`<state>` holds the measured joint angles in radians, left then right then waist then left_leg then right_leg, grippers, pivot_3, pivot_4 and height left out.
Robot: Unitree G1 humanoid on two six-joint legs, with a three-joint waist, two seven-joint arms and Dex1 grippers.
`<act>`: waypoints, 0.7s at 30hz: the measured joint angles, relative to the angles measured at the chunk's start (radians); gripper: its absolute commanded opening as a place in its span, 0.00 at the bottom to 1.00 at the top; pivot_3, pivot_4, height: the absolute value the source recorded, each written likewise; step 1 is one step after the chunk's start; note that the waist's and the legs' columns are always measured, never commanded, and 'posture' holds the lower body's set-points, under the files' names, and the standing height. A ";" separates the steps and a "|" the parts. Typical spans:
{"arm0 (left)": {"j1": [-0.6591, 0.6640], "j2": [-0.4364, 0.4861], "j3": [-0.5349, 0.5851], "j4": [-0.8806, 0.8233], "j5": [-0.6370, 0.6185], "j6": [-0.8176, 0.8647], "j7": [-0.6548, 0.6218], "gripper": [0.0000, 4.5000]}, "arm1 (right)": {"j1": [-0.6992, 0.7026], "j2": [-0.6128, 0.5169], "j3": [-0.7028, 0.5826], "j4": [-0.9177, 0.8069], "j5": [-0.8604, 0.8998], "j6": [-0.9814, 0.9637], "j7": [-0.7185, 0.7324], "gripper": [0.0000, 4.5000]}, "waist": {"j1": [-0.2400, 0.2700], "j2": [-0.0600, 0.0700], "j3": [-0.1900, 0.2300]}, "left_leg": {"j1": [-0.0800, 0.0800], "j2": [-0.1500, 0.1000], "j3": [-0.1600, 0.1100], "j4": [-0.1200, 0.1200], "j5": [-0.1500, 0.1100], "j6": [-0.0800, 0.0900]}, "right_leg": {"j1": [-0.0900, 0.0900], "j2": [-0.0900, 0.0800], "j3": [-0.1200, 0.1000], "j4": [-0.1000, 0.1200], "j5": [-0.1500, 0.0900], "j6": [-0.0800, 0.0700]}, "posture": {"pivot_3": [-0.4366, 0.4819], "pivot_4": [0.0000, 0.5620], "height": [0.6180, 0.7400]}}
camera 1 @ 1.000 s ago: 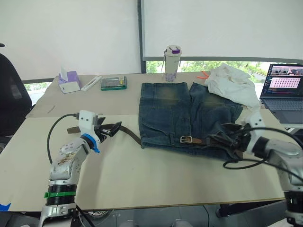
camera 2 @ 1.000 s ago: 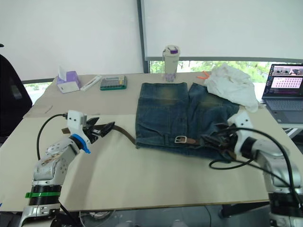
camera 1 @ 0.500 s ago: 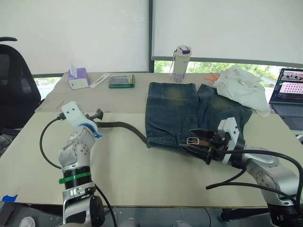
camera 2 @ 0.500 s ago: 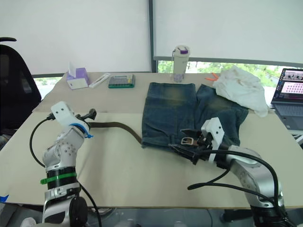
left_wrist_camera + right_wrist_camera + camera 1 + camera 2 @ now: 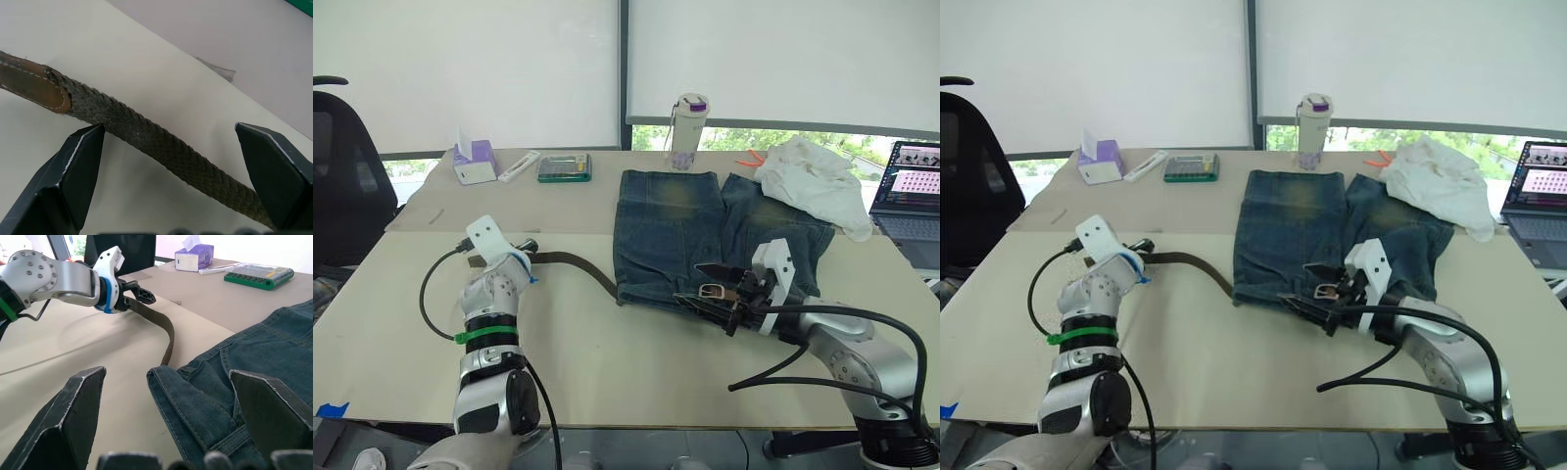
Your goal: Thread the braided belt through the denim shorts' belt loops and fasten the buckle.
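A: Grippers first, nearest the robot. How many, and what state?

B: Two. Left gripper [image 5: 171, 147] has fingers spread wide, straddling the belt [image 5: 161, 149] near its leather tip; nothing pinched, strap lies flat on the table [image 5: 607, 362] between them. Right gripper [image 5: 705, 290] also spread, fingers [image 5: 73, 416] apart over the shorts' [image 5: 705, 230] waistband edge, holding nothing.

A: One belt?

B: One. Runs from the left gripper across the table, curves, and goes into the waistband at the shorts' left corner. One buckle [image 5: 710, 291], silver, on the waistband just beside the right gripper's tips. Fastened or not, can't tell.

A: Loops?

B: Can't count them; too small to make out.

A: Shorts?

B: One pair, flat mid-table, waistband toward the robot, legs pointing away.

A: Farther back?

B: One white cloth [image 5: 813, 181] touching the right leg's far end. One laptop [image 5: 909, 201], far right, screen lit. Along the far edge: one bottle [image 5: 686, 127] w/ purple lid, one green case [image 5: 564, 168], one white flat stick-like item [image 5: 519, 167], one purple tissue box [image 5: 475, 162]. One black chair [image 5: 342, 186] off the left side.
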<state>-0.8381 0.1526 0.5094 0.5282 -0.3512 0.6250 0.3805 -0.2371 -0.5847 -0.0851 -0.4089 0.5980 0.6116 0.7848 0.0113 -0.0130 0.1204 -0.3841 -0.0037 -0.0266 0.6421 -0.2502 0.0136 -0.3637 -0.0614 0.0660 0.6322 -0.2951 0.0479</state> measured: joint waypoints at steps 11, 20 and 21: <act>-0.014 -0.020 0.050 0.045 -0.008 -0.045 0.125 0.36 | 0.031 0.000 0.001 0.027 -0.024 -0.040 0.007 1.00 | 0.000 0.000 0.000 | -0.001 0.000 0.000 0.000 0.001 -0.001 | -0.003 0.000 0.000 0.003 0.000 0.000 | 0.48 0.27 1.00; 0.069 0.002 -0.037 -0.036 0.062 -0.176 0.071 0.01 | 0.053 0.000 -0.001 0.040 -0.034 -0.057 -0.006 1.00 | 0.000 -0.001 -0.001 | -0.001 0.000 0.000 -0.001 0.002 -0.004 | -0.005 0.000 0.000 0.008 0.000 0.000 | 0.48 0.27 1.00; 0.072 0.011 -0.059 -0.044 0.078 -0.195 0.058 0.01 | 0.053 0.000 -0.001 0.040 -0.034 -0.056 -0.011 1.00 | 0.000 -0.001 -0.001 | -0.001 0.000 0.000 -0.001 0.002 -0.004 | -0.005 0.000 0.000 0.008 0.000 0.000 | 0.48 0.27 1.00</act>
<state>-0.7656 0.1640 0.4503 0.4847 -0.2731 0.4297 0.4386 -0.1843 -0.5842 -0.0858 -0.3691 0.5636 0.5552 0.7743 0.0111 -0.0142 0.1198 -0.3852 -0.0037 -0.0262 0.6415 -0.2482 0.0101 -0.3688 -0.0611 0.0664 0.6403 -0.2949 0.0478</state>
